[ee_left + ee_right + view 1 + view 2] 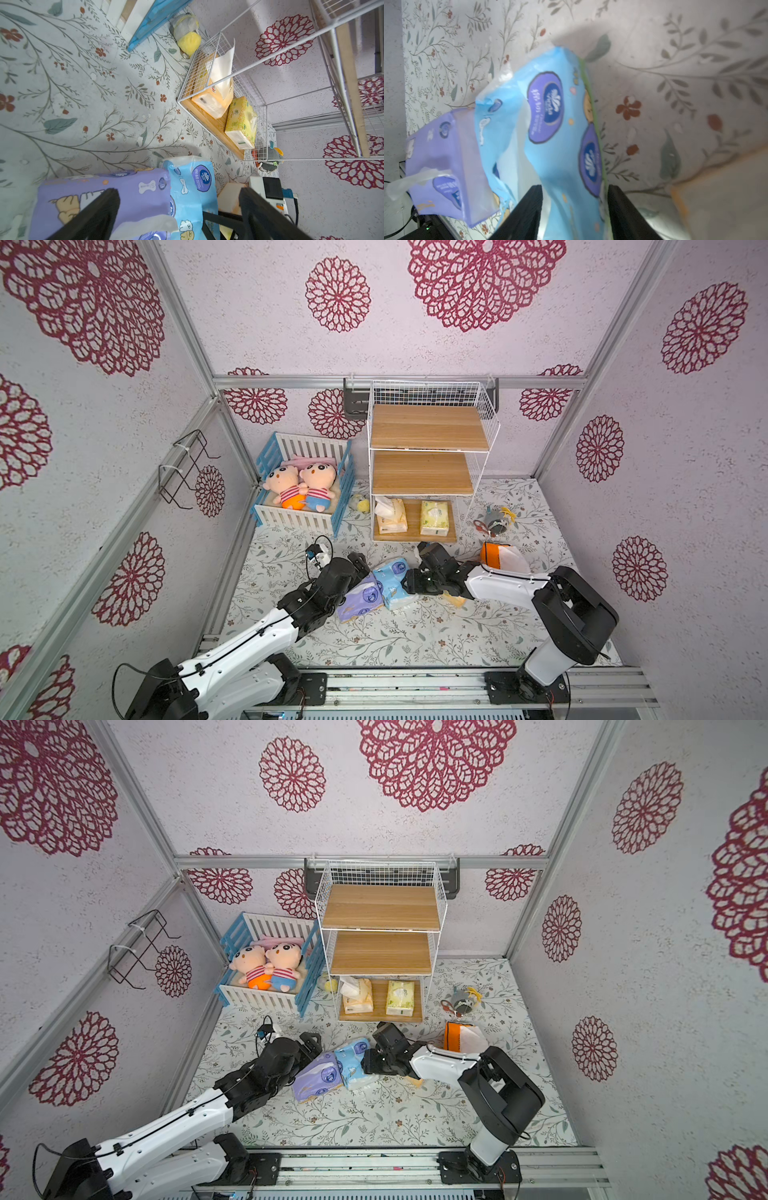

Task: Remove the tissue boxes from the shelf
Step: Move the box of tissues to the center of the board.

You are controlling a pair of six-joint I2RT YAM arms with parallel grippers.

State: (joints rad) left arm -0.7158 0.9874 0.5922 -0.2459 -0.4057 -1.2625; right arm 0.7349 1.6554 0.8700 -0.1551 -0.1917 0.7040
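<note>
The shelf stands at the back. Its bottom board carries a cream-yellow tissue pack and a pale green one; the upper boards are bare. On the floor a purple pack and a light blue pack lie side by side. My right gripper is shut on the light blue pack. Over the purple pack, my left gripper stands open, holding nothing. An orange-and-white pack lies behind the right arm, and a yellow-orange pack peeks from under it.
A blue-and-white crib with two dolls stands left of the shelf, a small yellow-grey plush between them. Another plush toy lies right of the shelf. A black wire rack hangs on the left wall.
</note>
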